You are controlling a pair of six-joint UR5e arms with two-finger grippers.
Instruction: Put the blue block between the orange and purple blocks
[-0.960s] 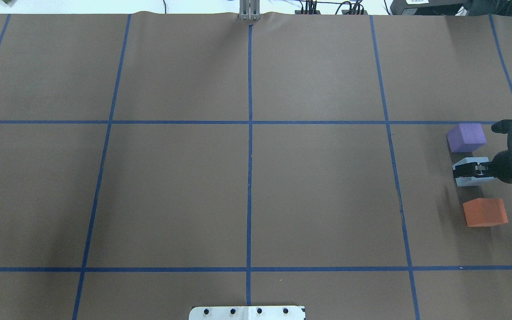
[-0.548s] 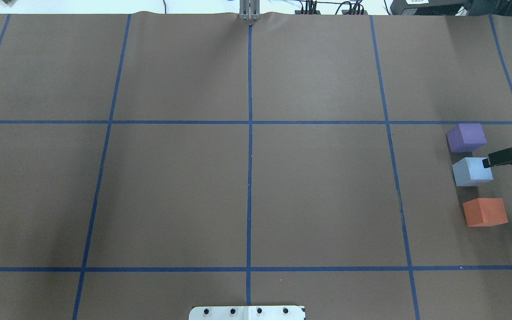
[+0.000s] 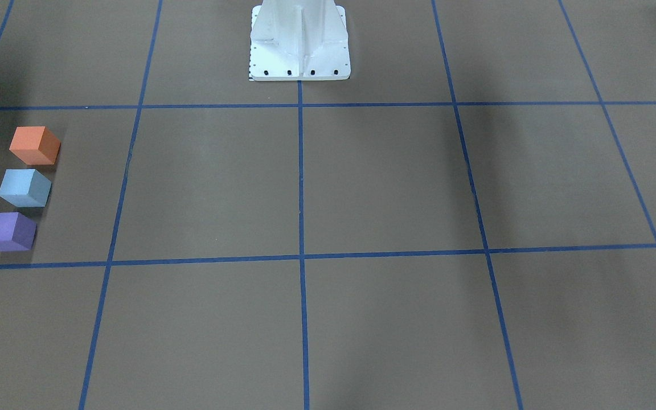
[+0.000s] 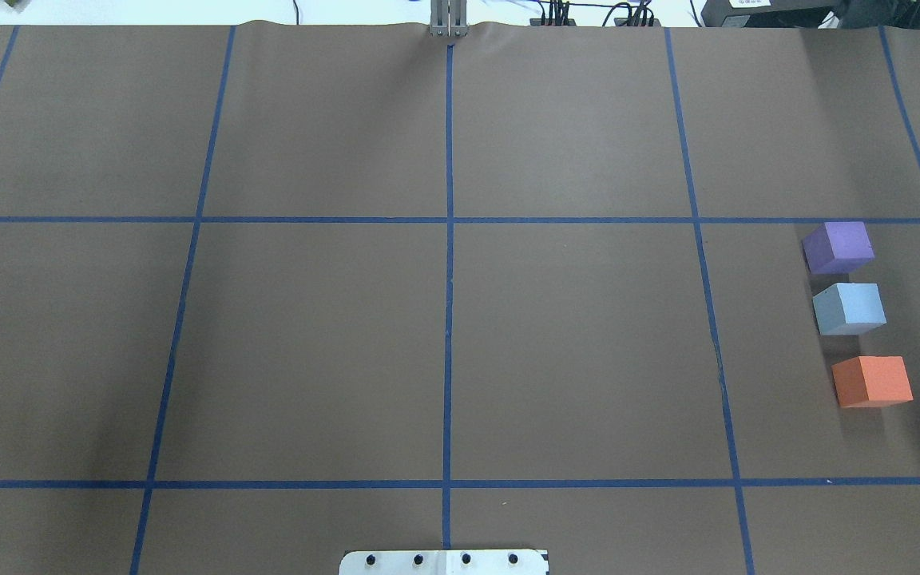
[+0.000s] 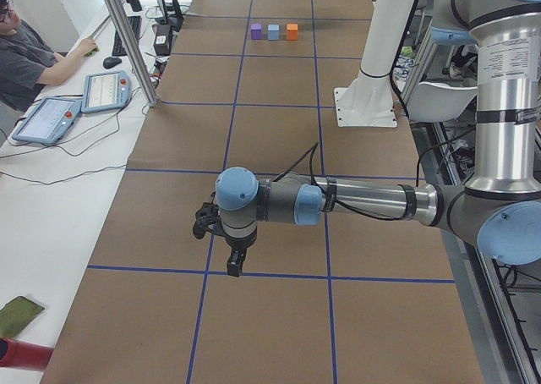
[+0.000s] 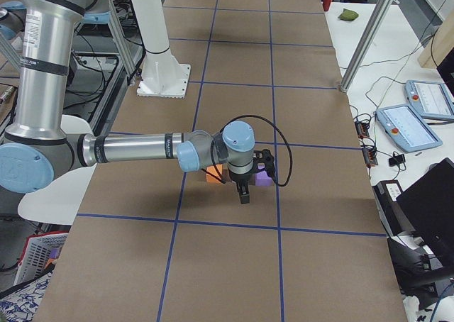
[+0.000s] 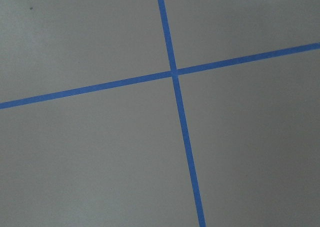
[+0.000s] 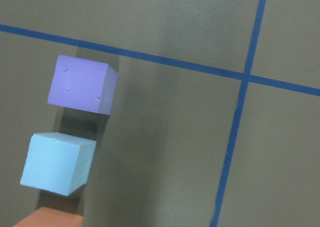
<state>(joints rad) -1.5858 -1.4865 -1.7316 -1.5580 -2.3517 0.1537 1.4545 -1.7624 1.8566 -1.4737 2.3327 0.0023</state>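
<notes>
The light blue block (image 4: 849, 307) stands on the brown table between the purple block (image 4: 838, 247) and the orange block (image 4: 871, 381), apart from both. The front-facing view shows the same row: orange (image 3: 34, 145), blue (image 3: 24, 187), purple (image 3: 7, 231). The right wrist view looks down on purple (image 8: 81, 83), blue (image 8: 57, 163) and a corner of orange (image 8: 50, 218). My right gripper (image 6: 242, 194) hangs above the row, seen only in the exterior right view; it is open. My left gripper (image 5: 234, 266) is far away, open.
Blue tape lines (image 4: 449, 239) divide the brown table into squares. The robot's white base (image 3: 299, 42) stands at the near middle edge. An operator (image 5: 34, 50) sits with tablets at the side bench. The left wrist view shows only a tape crossing (image 7: 173, 73).
My right gripper let go of the blue block and drew back to the right, out of the overhead view. The blue block stays between the purple and orange blocks.
</notes>
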